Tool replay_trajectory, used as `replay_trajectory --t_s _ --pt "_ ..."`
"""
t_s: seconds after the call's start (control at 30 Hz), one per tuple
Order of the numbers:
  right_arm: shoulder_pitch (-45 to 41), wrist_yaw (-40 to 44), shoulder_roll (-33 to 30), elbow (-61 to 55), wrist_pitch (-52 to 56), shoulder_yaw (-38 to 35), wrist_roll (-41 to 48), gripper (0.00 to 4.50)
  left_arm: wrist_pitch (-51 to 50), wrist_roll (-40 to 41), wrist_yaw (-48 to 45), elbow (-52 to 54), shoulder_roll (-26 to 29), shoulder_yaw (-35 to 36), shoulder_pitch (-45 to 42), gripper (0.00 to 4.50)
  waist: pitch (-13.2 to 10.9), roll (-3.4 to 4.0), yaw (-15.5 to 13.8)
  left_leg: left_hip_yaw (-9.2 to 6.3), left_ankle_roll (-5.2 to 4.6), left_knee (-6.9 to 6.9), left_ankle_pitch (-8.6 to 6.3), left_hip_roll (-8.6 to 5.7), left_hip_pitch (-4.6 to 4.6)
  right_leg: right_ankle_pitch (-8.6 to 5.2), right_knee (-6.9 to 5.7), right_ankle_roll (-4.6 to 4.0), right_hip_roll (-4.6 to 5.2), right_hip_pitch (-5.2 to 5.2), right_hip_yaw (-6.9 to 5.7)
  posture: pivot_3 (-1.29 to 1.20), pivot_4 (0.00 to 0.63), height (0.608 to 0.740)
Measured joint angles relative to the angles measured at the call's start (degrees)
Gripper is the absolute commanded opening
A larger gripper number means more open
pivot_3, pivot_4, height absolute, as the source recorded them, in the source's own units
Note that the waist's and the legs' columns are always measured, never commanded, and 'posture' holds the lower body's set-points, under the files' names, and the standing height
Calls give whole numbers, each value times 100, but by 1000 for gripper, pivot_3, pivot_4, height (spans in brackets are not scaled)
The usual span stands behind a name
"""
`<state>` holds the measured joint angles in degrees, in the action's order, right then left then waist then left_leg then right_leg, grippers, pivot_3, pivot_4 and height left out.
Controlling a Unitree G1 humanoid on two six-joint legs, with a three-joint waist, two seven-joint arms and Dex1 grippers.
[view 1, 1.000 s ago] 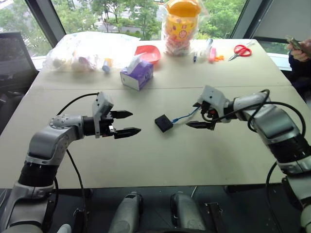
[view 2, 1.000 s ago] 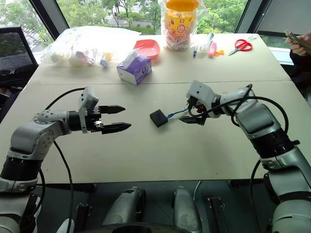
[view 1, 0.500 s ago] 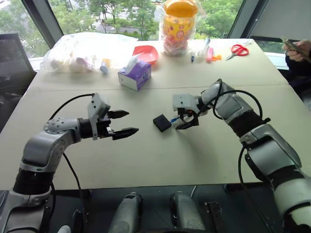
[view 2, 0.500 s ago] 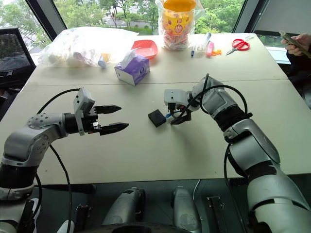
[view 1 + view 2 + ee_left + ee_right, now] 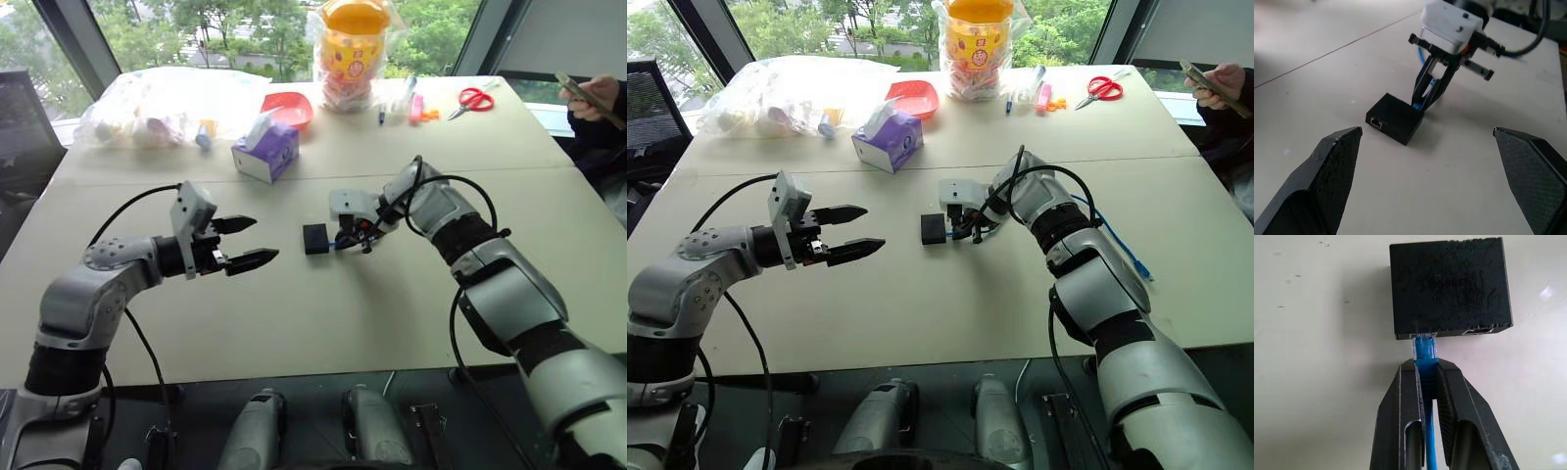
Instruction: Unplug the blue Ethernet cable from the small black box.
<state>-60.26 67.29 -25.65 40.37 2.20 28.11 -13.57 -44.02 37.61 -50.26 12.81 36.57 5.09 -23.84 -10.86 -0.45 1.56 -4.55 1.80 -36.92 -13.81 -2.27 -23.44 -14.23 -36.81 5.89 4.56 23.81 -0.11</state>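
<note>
The small black box (image 5: 315, 238) lies flat on the table's middle, also in the left wrist view (image 5: 1396, 118) and the right wrist view (image 5: 1450, 287). The blue Ethernet cable (image 5: 1426, 352) is plugged into the box's side facing my right arm. My right gripper (image 5: 1426, 369) is shut on the blue Ethernet cable just behind its plug, fingertips a little short of the box; it shows in the head views too (image 5: 345, 238). More of the cable trails off past my right forearm (image 5: 1117, 243). My left gripper (image 5: 250, 242) hovers open to the left of the box, nothing between its fingers.
A purple tissue box (image 5: 265, 154) stands behind the black box. Further back are a clear plastic bag of items (image 5: 167, 103), a red bowl (image 5: 291, 106), a yellow-lidded jar (image 5: 353, 49), pens and red scissors (image 5: 474, 98). A person's hand holding a phone (image 5: 588, 96) is at the far right.
My right gripper swung left toward the box, came down at the cable's plug end and shut on the cable. The left gripper stayed open in about the same place. The camera shifted slightly.
</note>
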Motion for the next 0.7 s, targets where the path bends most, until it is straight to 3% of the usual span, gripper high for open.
replay_trajectory --t_s 0.2,0.3,0.5,0.67,0.7 --pt "1505 -2003 -901 -2509 -1212 -628 -809 57 -300 157 16 -598 -330 -89 -550 4500 0 -3 -91 15 11 -7 7 -8 -11 -1 -28 2 4 25 7 0 150 740" --pt "2154 -2594 -939 -3639 -1260 -966 -1017 57 -446 273 -7 -897 -517 -104 -908 4500 0 -4 -56 19 11 -11 8 -7 -7 -1 -31 1 -4 22 8 0 150 740" --pt "2937 -2906 -796 -5275 -861 -1128 -1368 57 -596 439 -110 -1404 -747 -100 -1447 4500 0 -4 -58 17 12 -14 9 -2 -2 -1 -38 0 -9 18 9 0 150 740" --pt "3129 -2856 -787 -5716 -700 -1110 -1430 57 -673 467 -298 -1611 -859 -153 -1570 4500 0 -5 -73 15 11 -18 10 0 -1 -1 -35 0 -7 11 9 0 150 740" --pt "3129 -2844 -789 -5756 -659 -1111 -1433 19 -675 467 -349 -1630 -897 -183 -1603 4245 0 -5 -74 15 11 -19 10 1 -1 -2 -34 0 -7 10 8 0 150 740"
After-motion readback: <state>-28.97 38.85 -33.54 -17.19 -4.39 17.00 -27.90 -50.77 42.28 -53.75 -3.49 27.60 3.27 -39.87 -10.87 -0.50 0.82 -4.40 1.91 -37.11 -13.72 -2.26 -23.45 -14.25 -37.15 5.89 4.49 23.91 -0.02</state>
